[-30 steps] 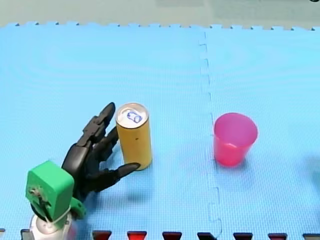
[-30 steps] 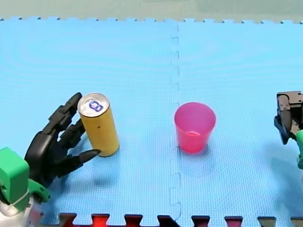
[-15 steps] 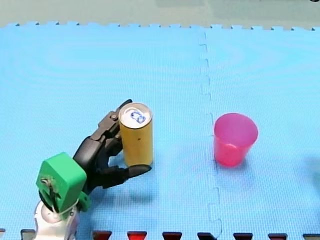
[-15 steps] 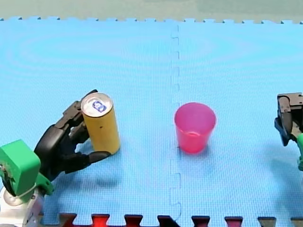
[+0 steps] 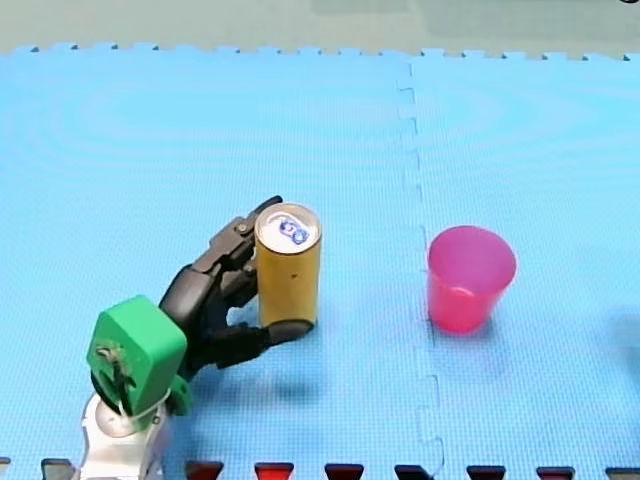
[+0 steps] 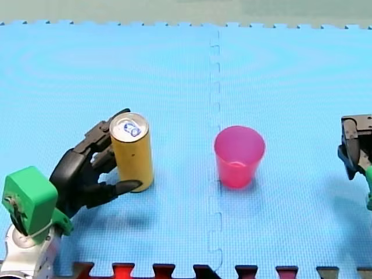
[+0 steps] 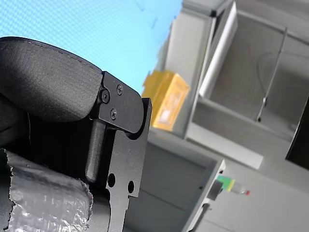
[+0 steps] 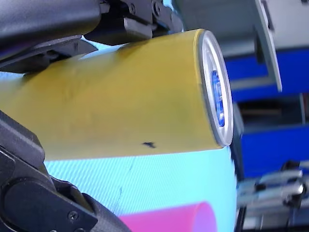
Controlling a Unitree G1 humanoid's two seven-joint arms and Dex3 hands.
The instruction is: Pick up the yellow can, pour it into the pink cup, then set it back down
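We find the yellow can (image 5: 288, 270) upright, well left of the pink cup (image 5: 470, 278), clasped low on its body by the left hand (image 5: 215, 305), which reaches in from the side away from the cup. Whether the can's base clears the blue foam mat (image 5: 150, 150) we cannot tell. Right of the cup, the right hand (image 6: 356, 145) is cut off at the edge, and we cannot tell its state.

Blue interlocking foam mat (image 5: 200, 130) is lying flat, its jagged seam (image 5: 412, 150) running front to back, red tabs (image 5: 274, 470) lining the near edge.
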